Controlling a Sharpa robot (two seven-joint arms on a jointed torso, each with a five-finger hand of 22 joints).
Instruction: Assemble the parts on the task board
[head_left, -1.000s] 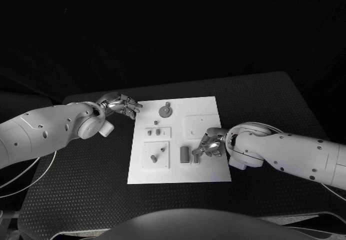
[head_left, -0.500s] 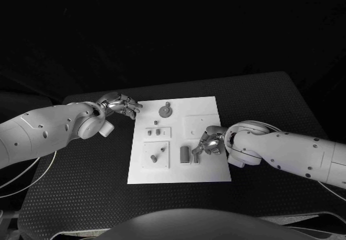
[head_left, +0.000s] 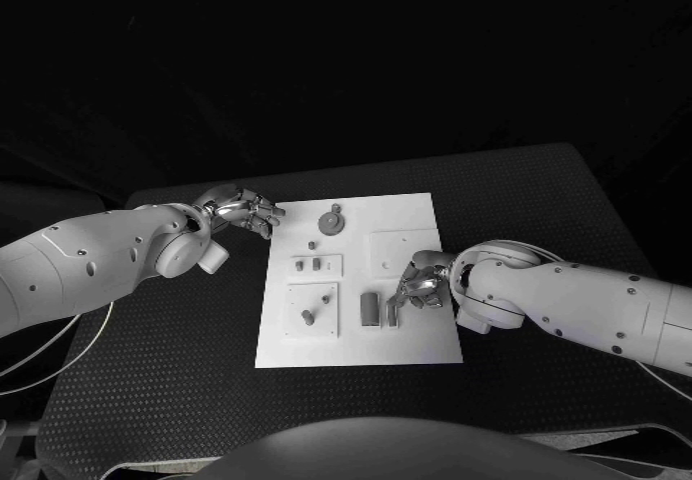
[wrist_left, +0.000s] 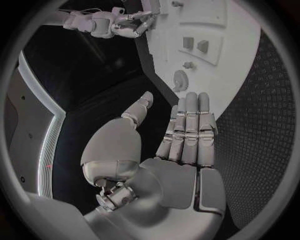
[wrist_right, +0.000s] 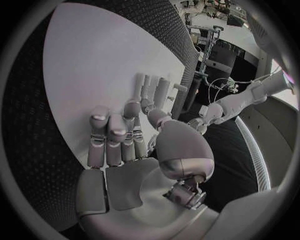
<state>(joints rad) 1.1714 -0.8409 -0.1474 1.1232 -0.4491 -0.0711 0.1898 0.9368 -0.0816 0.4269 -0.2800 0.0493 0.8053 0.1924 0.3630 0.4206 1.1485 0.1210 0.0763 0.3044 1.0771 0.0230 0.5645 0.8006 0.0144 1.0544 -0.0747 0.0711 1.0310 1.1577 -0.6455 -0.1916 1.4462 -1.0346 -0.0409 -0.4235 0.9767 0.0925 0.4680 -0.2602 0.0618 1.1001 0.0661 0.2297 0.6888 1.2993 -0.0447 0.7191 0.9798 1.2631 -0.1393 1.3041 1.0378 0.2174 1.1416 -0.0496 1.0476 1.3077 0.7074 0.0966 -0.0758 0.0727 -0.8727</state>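
Task board (head_left: 411, 335) mid-frame on black table (head_left: 577, 200), grey parts (head_left: 371, 308) scattered on it. Right hand (head_left: 418, 285) at board's right-centre, fingers over parts lying flat; grip — can't tell. Left hand (head_left: 242, 210) upper left, just off board's corner, fingers straight, holding nothing.

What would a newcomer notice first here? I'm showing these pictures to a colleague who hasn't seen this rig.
The white task board in the middle of the black table stands out, with small grey parts on it. The right hand is over the board's right side, fingers at the pieces lying flat there. The left hand hovers beside the board's far left corner, holding nothing.
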